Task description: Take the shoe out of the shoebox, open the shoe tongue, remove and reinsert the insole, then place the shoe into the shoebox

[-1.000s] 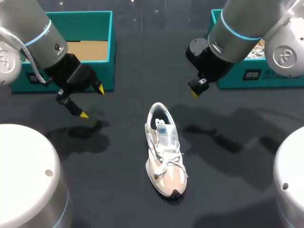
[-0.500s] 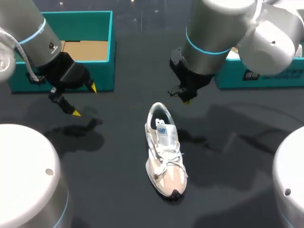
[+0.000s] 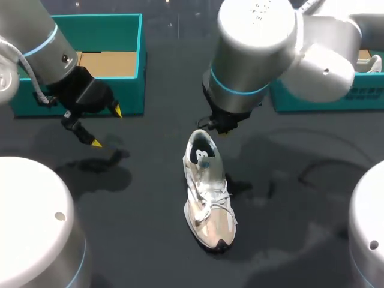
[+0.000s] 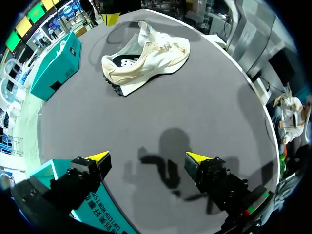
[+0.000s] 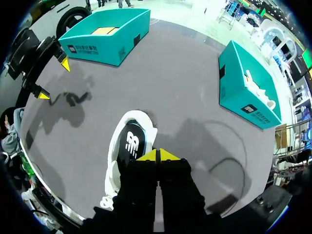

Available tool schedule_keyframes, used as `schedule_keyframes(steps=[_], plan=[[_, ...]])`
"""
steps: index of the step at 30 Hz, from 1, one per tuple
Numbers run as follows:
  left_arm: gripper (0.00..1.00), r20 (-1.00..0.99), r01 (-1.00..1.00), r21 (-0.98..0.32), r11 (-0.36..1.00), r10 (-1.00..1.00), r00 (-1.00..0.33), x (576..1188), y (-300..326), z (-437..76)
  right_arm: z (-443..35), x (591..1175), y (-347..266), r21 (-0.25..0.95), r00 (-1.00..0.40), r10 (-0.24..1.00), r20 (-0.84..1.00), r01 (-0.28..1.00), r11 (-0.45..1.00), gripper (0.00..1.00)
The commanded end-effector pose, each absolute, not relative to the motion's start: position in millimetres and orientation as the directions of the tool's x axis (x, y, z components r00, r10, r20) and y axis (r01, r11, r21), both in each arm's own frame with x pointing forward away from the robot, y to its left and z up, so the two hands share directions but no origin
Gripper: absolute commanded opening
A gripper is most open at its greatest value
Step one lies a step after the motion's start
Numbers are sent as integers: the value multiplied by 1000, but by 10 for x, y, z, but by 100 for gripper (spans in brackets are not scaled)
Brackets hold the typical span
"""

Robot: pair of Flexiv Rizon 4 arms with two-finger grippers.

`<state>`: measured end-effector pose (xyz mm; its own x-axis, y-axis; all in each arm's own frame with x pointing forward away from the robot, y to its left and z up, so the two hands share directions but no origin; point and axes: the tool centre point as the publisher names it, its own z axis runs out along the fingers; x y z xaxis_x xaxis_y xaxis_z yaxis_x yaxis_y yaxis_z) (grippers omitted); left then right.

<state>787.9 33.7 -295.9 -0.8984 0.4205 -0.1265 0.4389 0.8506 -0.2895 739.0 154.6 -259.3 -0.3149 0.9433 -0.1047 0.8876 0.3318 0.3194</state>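
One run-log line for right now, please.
shoe: on table, unboxed | right gripper: shut, empty, at shoe's heel end | left gripper: open, empty, beside left shoebox | step: tongue already opened

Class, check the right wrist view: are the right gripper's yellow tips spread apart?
No, the right gripper shows its yellow tips meeting with no gap, beside the sneaker.

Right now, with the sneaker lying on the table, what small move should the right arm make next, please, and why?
Probably part the right tool slightly and lower it into the heel opening, to the insole. The white and beige lace-up sneaker sits on the dark table, its tongue stands up, and that tool hangs shut just above the heel end.
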Motion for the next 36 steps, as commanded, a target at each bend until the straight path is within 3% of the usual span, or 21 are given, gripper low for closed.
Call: schedule_keyframes(steps=[1, 36], plan=[[100, -127, 439, -287, 851, 421, -898, 7868, 342, -2953, -2633, 7313, 1781, 348, -203, 944, -260, 892, 287, 0], [100, -127, 439, -287, 851, 421, -898, 7868, 342, -2953, -3159, 7325, 2013, 324, -115, 956, -269, 924, 202, 0]])
